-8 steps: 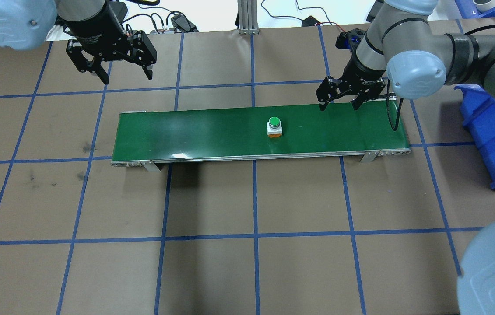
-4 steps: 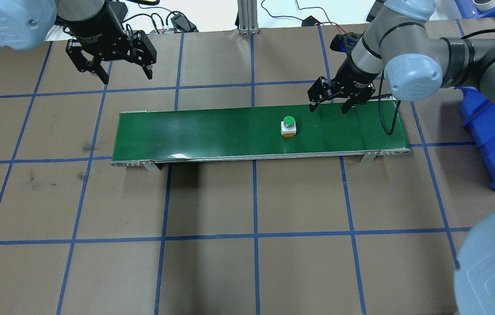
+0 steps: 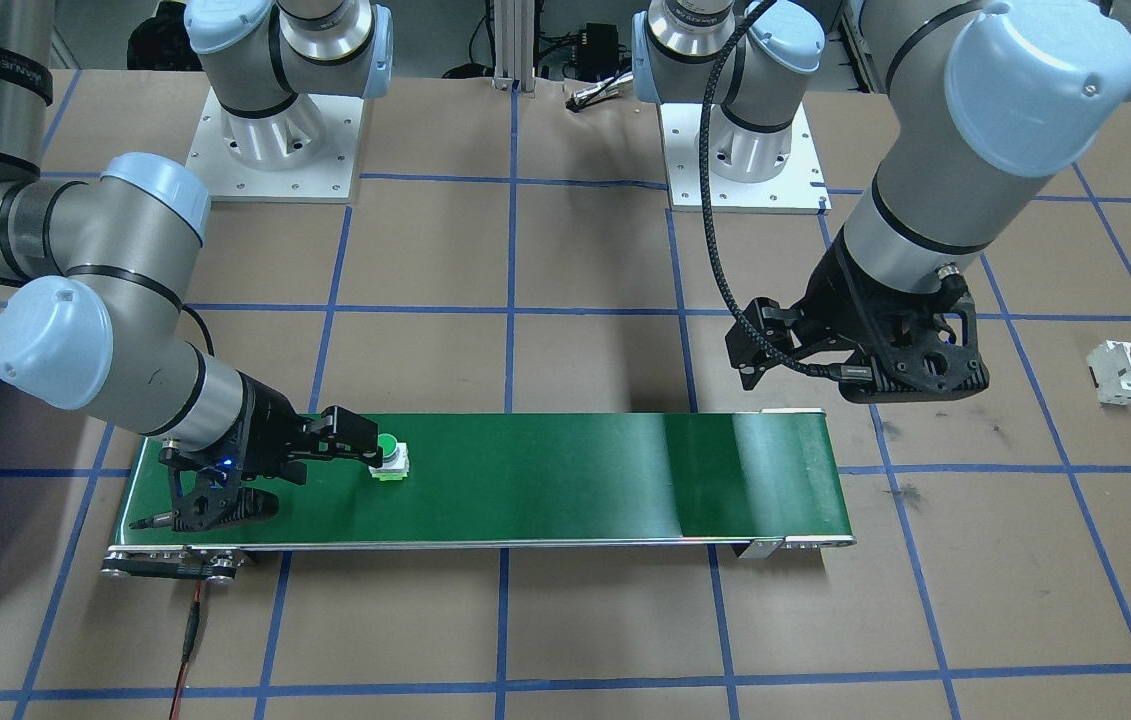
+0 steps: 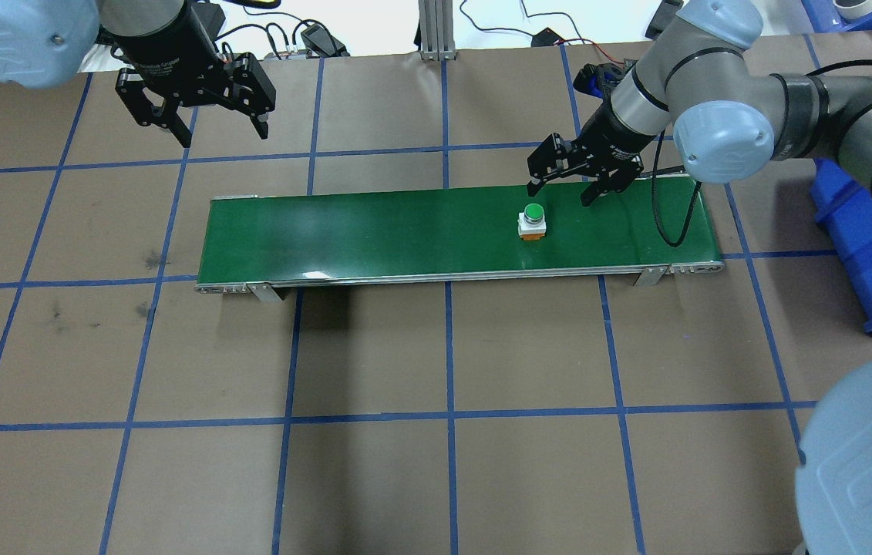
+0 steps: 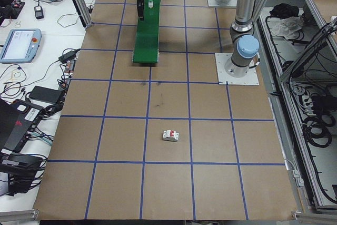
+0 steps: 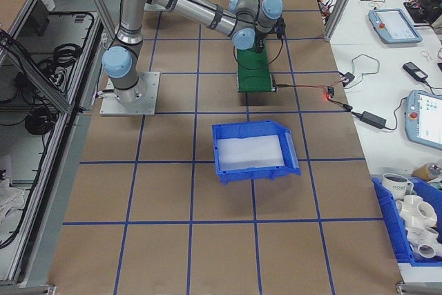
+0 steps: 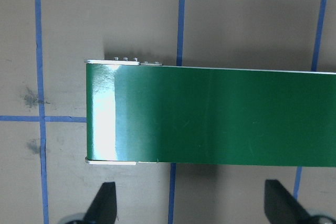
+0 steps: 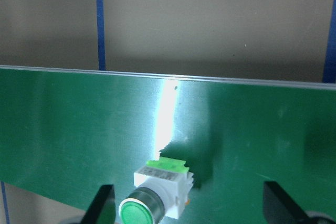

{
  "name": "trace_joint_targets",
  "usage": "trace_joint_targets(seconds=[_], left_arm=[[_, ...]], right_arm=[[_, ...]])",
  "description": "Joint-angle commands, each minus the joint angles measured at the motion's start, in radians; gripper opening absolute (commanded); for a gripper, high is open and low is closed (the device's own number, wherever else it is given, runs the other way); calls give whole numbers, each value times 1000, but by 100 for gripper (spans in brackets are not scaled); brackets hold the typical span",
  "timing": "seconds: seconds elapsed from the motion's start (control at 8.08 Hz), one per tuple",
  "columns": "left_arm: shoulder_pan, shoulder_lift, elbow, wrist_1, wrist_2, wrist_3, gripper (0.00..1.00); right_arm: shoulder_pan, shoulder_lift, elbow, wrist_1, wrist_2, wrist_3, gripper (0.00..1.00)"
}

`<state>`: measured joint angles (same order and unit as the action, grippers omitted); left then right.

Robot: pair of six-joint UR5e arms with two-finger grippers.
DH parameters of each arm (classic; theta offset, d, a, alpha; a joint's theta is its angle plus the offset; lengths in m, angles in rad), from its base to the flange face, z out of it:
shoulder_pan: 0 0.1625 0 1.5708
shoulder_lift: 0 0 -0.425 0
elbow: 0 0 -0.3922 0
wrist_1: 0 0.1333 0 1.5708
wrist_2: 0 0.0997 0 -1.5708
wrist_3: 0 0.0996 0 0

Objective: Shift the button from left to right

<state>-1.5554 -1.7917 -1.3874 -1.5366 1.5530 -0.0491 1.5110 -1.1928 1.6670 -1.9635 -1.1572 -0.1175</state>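
- A small push-button switch (image 4: 533, 222), glossy round green cap on a white squarish body, is seen on the smooth green conveyor belt (image 4: 374, 231).
- The black right end effector (image 4: 561, 188) is spread, unclenched, just beside it.
- The left end effector (image 4: 224, 136) is held released over the brown paper-covered counter (image 4: 436, 462).

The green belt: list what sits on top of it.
Only the button rests on the green belt, a little right of its middle. The open right gripper hangs beside it, not touching. In the front-facing view that gripper covers some belt.

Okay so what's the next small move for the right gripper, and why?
Probably shift the right gripper sideways to centre over the button, then lower. It is open, and in the right wrist view the button sits by one fingertip, not midway; the overhead view shows no contact.
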Motion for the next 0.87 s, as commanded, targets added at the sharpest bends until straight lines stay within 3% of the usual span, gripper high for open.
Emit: trace_joint_targets(seconds=[0.0, 0.5, 0.62, 0.74], left_arm=[[0, 0, 1, 1, -1, 0, 100], [2, -2, 1, 1, -1, 0, 100], [0, -2, 1, 1, -1, 0, 100], [0, -2, 1, 1, -1, 0, 100]], right_arm=[[0, 4, 0, 0, 1, 4, 100], [0, 10, 10, 48, -77, 25, 100], [0, 12, 10, 48, -117, 25, 91], [0, 10, 8, 43, -189, 3, 21]])
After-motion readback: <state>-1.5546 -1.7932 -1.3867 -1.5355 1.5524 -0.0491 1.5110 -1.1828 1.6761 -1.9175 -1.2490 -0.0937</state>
